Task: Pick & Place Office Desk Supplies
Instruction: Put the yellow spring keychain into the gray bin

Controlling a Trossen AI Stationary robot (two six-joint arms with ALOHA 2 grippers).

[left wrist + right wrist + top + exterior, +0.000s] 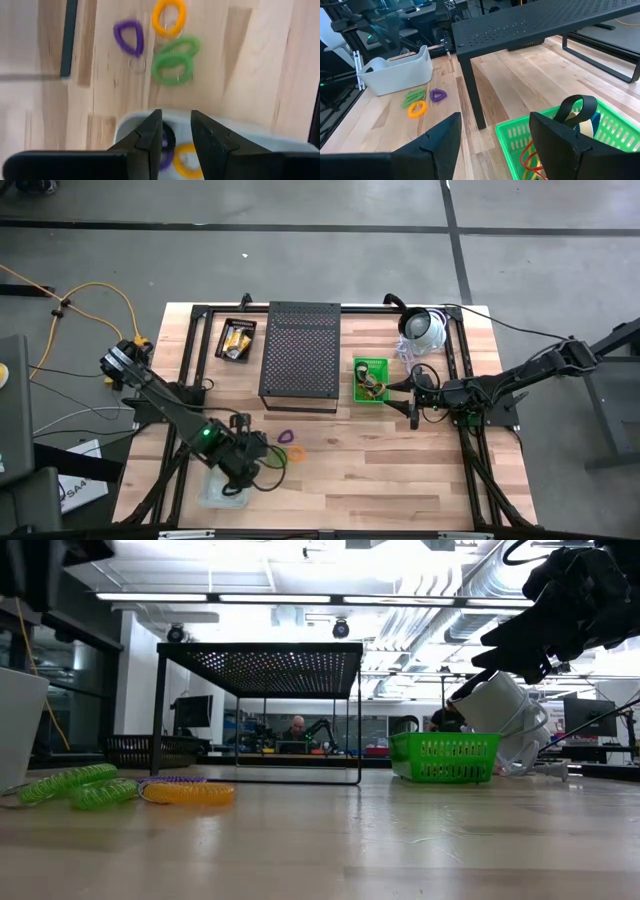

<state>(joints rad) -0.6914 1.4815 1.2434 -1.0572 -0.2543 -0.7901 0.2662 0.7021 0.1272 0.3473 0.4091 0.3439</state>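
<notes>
The left gripper (172,135) hangs over the white tray (222,490) near the table's seven o'clock corner. Its two fingers have a small gap and hold nothing. Under them, inside the tray, lie a purple loop (166,150) and an orange loop (187,161).

On the wood just beside the tray, toward one o'clock, sit another orange loop (169,17), a purple loop (128,37) and two green loops (175,62), close together.

The right gripper (492,132) hovers at the green basket (369,380), which stands at three o'clock from the black mesh shelf (300,352). Its fingers are wide apart and empty. Rubber bands (532,160) lie in the basket.
</notes>
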